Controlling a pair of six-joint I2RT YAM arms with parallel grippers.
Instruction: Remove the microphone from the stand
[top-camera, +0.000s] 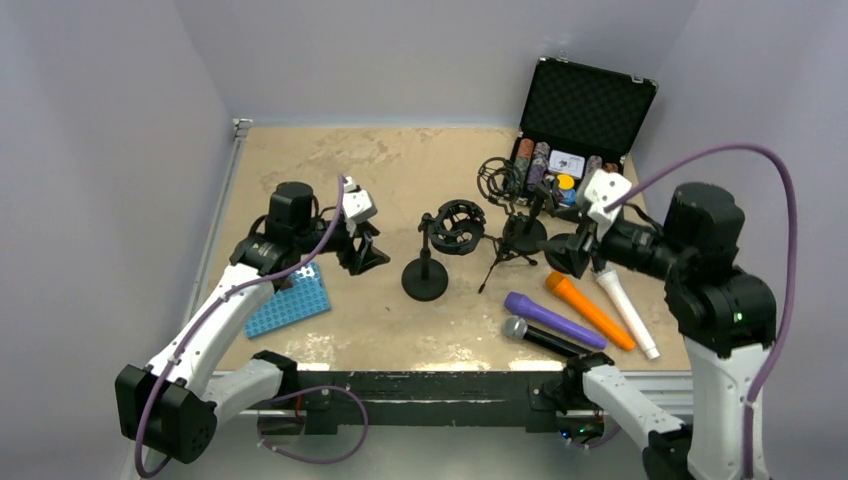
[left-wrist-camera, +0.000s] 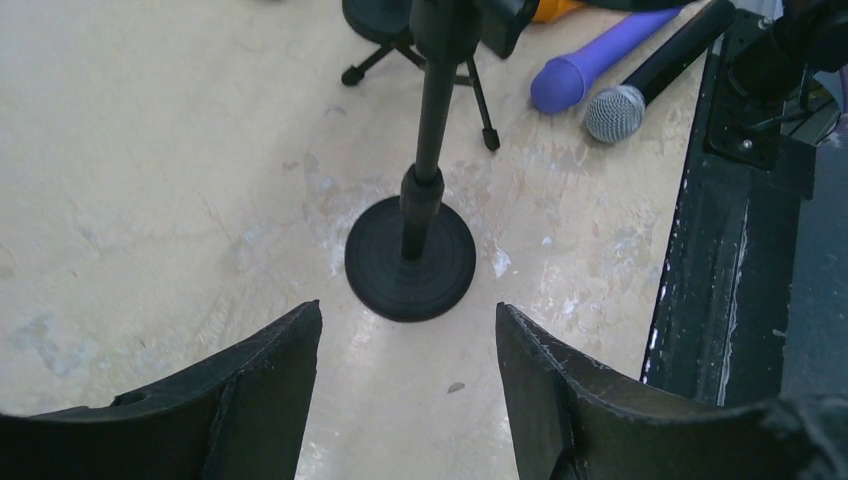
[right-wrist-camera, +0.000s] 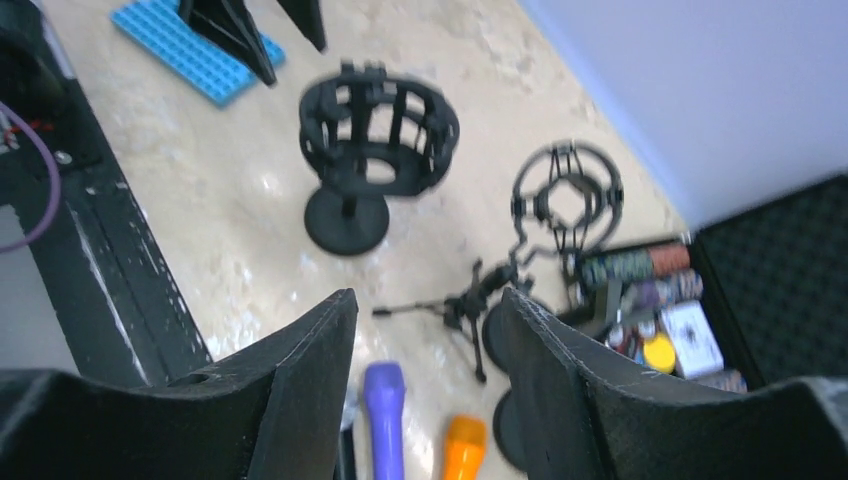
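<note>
The stand (top-camera: 425, 270) is upright in the middle of the table, on its round base. Its cage-shaped cradle (right-wrist-camera: 378, 125) looks empty in the right wrist view. 4 microphones lie flat to the right of it, near the front edge: the purple one (top-camera: 553, 320), the black one with a silver head (top-camera: 540, 337), the orange one (top-camera: 590, 310) and the white one (top-camera: 627, 312). Which microphone is the one to remove, and whether it is still on the stand, cannot be told.

The left gripper (left-wrist-camera: 408, 320) has its jaws apart and holds nothing; it points at the pole just above the base. The right gripper (right-wrist-camera: 428, 300) is also spread and empty, above the purple and orange microphones.

The careful move is probably to bring both arms in slowly, the left to hold the pole and the right for whatever is to be removed, because the light stand could tip.
</note>
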